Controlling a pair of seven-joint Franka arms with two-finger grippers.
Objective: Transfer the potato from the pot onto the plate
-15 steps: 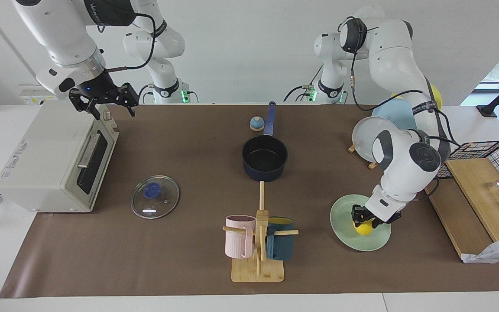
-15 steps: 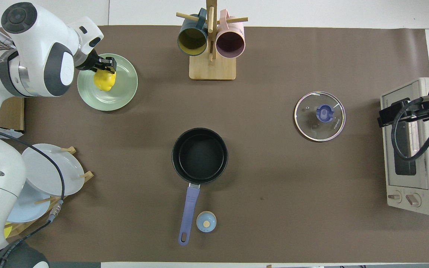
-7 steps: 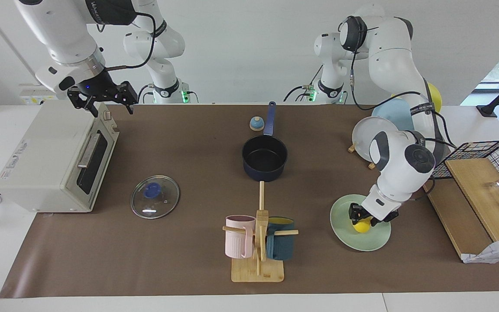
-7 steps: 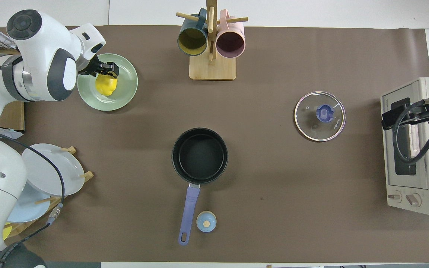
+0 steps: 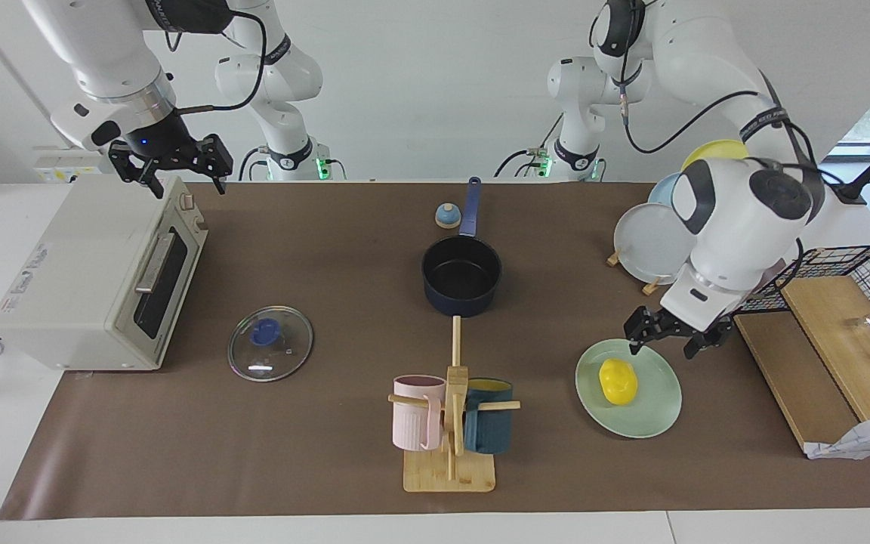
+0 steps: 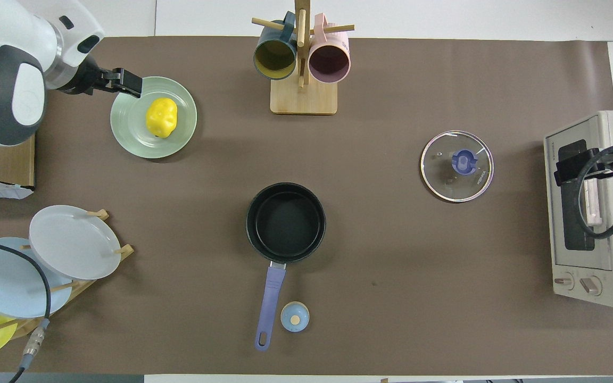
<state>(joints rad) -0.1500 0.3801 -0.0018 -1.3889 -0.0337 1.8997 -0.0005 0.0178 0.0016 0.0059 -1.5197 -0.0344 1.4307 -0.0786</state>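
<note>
The yellow potato (image 5: 618, 381) (image 6: 161, 117) lies free on the mint-green plate (image 5: 648, 416) (image 6: 132, 134) toward the left arm's end of the table. My left gripper (image 5: 666, 347) (image 6: 123, 85) hangs open over the plate's rim, above the potato and apart from it, with nothing in it. The navy pot (image 5: 461, 276) (image 6: 285, 222) stands in the middle of the mat, its black inside bare and its long handle pointing toward the robots. My right gripper (image 5: 184, 183) (image 6: 578, 166) waits open over the toaster oven.
A toaster oven (image 5: 95, 276) fills the right arm's end, with a glass lid (image 5: 269, 343) beside it. A mug rack (image 5: 450, 423) holds two mugs. A small blue knob (image 5: 447, 216) lies by the pot handle. Near the left arm stand a plate rack (image 6: 67, 250), a wooden board (image 5: 831, 340) and a wire basket (image 5: 850, 261).
My left gripper opened, let go of the potato on the plate, and rose up and back from it. The right gripper drifted slightly over the toaster oven.
</note>
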